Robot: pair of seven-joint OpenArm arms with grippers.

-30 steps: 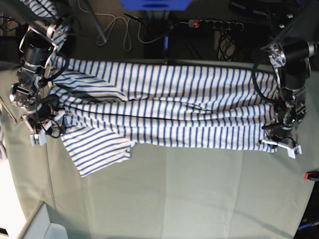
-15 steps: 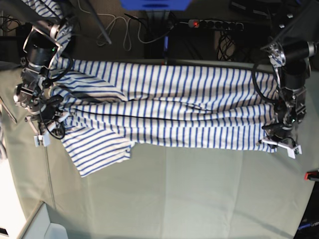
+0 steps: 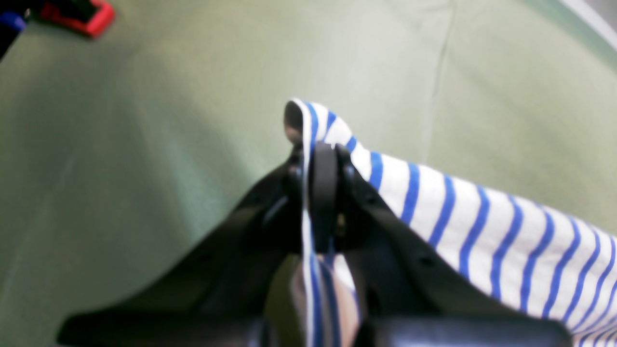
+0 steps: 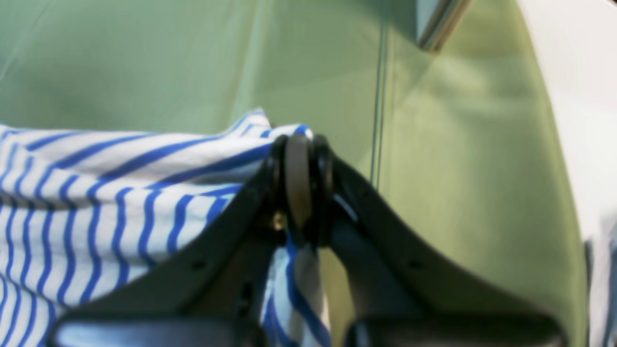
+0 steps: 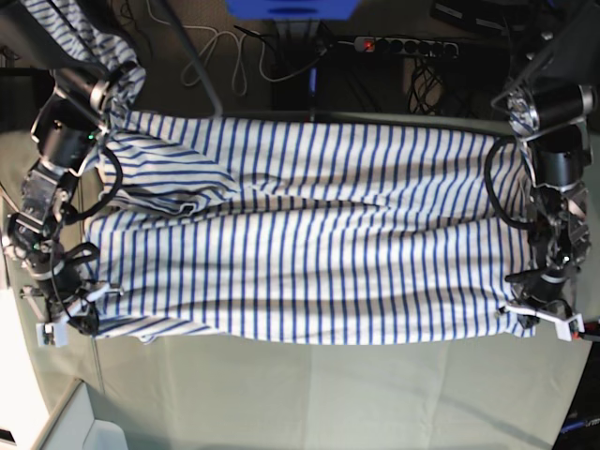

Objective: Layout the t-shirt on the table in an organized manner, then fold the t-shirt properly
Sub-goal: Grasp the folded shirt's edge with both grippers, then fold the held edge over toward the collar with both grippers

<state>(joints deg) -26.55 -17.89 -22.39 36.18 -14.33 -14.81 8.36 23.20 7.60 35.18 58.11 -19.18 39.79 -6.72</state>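
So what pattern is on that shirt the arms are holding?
The t-shirt is white with thin blue stripes all over, clearest in the base view.

Near half of desk (image 5: 309,394) is bare cloth, open for a claw to pass. T-shirt (image 5: 309,244) spans the middle, side to side. Both arms sit at its ends. Red clamp (image 3: 79,17) at desk edge. Cables and power strip (image 5: 403,45) behind far edge.

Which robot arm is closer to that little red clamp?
Left. The left end effector grips the t-shirt corner right beside the red clamp at the table edge. The right end effector holds the opposite corner, across the whole shirt.
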